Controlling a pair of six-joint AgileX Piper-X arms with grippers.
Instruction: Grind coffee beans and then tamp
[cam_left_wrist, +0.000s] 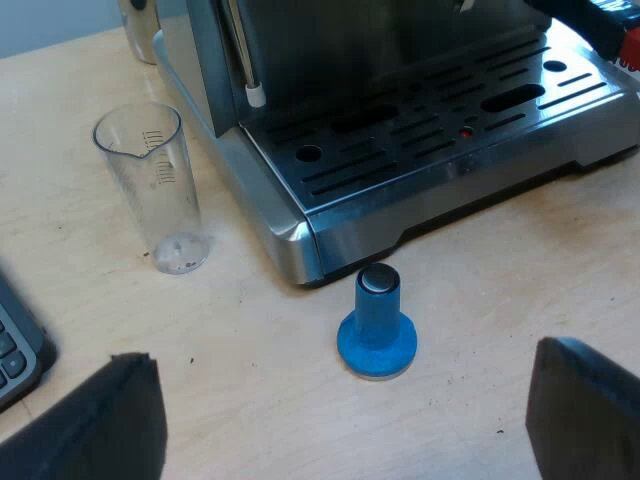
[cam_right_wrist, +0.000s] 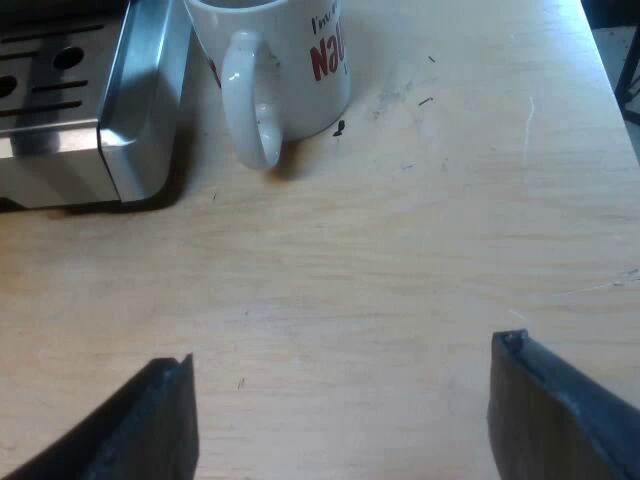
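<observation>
A blue tamper (cam_left_wrist: 377, 325) with a metal cap stands upright on the wooden table just before the espresso machine's drip tray (cam_left_wrist: 440, 140). My left gripper (cam_left_wrist: 345, 420) hovers open above the table, its fingers (cam_left_wrist: 120, 420) spread wide to either side of the tamper and nothing between them. The red end of the holder's handle (cam_left_wrist: 628, 45) peeks in over the tray's far corner. A clear measuring glass (cam_left_wrist: 155, 190) stands beside the machine. My right gripper (cam_right_wrist: 340, 420) is open over bare table, short of a white mug (cam_right_wrist: 275, 60) that stands by the machine's corner (cam_right_wrist: 140, 110).
A dark keyboard corner (cam_left_wrist: 15, 350) lies on the table near the measuring glass. A metal jug (cam_left_wrist: 140, 25) stands behind the machine's side. The table's edge (cam_right_wrist: 610, 60) runs past the mug, with dark floor beyond it.
</observation>
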